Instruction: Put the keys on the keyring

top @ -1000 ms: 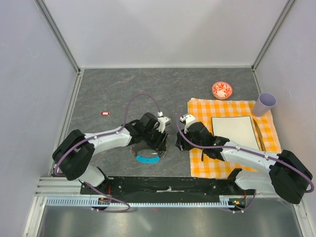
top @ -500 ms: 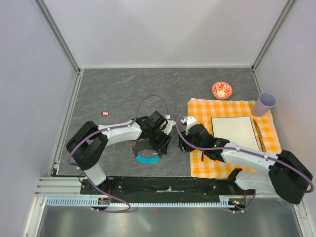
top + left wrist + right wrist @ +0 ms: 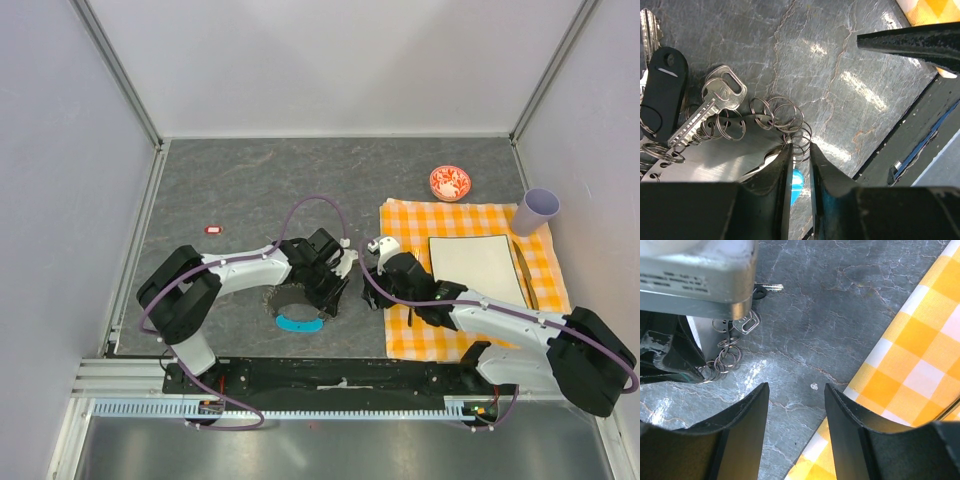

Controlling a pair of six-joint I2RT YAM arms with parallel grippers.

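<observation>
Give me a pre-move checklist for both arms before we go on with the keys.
1. Left pincer at the keyring chain: ok, its tips straddle the end rings.
2. Firm hold on the chain: cannot tell, a narrow gap shows between the tips.
3. Right pincer free: ok, open with nothing between its fingers.
4. Silver key threaded on the chain: cannot tell, its blade only overlaps some rings.
5. Pincers apart: ok, close together but not touching.
</observation>
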